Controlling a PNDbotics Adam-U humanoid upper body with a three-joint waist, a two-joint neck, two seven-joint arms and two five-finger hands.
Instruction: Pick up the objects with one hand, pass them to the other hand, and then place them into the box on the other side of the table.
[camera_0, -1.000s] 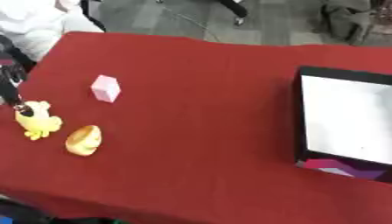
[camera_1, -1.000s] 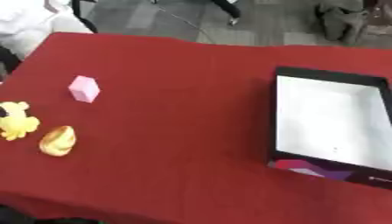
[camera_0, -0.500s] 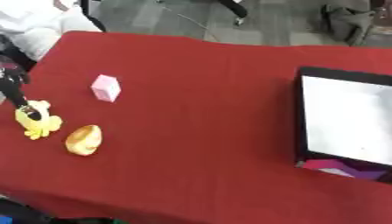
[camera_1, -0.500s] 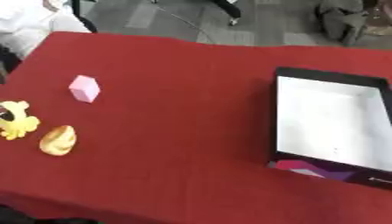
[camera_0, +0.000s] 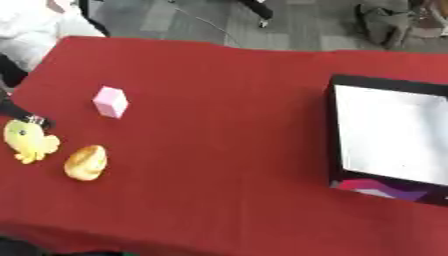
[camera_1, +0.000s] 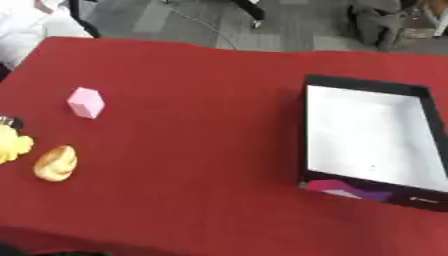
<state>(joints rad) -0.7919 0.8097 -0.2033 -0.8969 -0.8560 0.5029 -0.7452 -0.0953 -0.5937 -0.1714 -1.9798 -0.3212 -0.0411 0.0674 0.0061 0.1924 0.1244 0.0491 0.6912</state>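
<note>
- Box (camera_1: 367, 135) looks empty, so nothing delivered yet.
- Yellow toy (camera_0: 31, 141), golden lump (camera_0: 86, 162), pink block (camera_0: 110, 101) all sit on the counter (camera_0: 219, 150).
- Left hand (camera_0: 22, 116) touches the toy; can't tell its grip. Right hand isn't showing.

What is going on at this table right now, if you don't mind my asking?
The robot's left hand is at the table's left edge, right at the yellow toy; its fingers cannot be made out. An orange-yellow rounded object and a pink block lie nearby on the red cloth. The black box on the right holds nothing. The right hand is out of view.
</note>
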